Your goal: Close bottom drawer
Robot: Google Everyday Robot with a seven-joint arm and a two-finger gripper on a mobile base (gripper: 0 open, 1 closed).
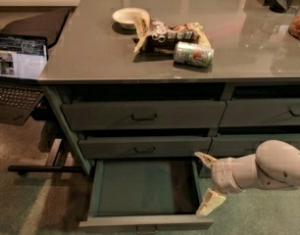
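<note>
The bottom drawer [145,223] is pulled far out below two shut drawers on the left side of the counter. Its flat green floor is bare, and its low front panel with a small dark pull is at the bottom edge of the view. My gripper [208,182] is at the end of a white arm that comes in from the right. It is open, at the drawer's right side wall. One finger [205,157] points up-left near the cabinet face. The other [211,203] hangs down next to the front right corner.
The counter top [91,53] holds a white bowl [129,16], a snack bag [164,32] and a can [193,54] lying on its side. An open laptop [17,77] sits at the left. More drawers [260,112] lie to the right. The floor is grey-green.
</note>
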